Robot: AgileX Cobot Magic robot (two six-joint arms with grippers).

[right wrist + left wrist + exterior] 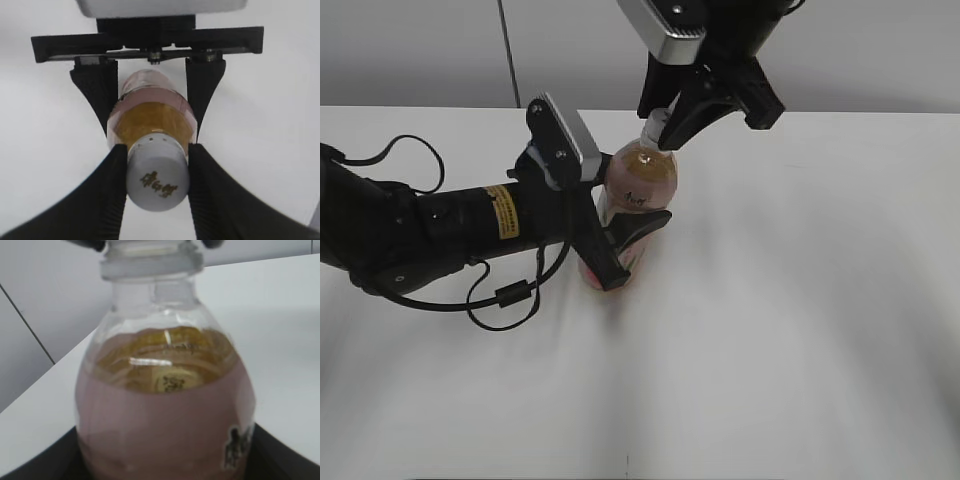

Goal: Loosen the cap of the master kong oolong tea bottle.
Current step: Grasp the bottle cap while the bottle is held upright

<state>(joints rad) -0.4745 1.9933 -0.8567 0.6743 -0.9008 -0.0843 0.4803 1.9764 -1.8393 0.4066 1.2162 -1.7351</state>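
- On the left of the exterior view, the left arm lies low across the white surface [800, 330], a looped black cable beside it, and reaches in toward the middle.
- At its tip the left gripper [620, 245] is closed partway around the middle of the master kong oolong tea bottle [638, 185]; one black finger [603, 255] passes in front of the pink label and the other [642, 222] presses the bottle's far side, so the bottle is clamped between them.
- From the left wrist view the bottle [165, 405] fills the frame, upright, amber tea up to its shoulder; dark finger edges show at both bottom corners, against the bottle's sides.
- Near the middle of the surface the bottle stands upright, its base hidden by the left gripper.
- Above it, the right arm comes down from the upper right, and the right gripper [660, 128] is closed narrowly on the bottle's top.
- Seen through the right wrist view, the white cap [158, 177] with its small dark mark sits between two ribbed black fingers [112, 192], both touching the cap's rim, with no gap on either side; the right gripper [158, 170] has the cap pinched.
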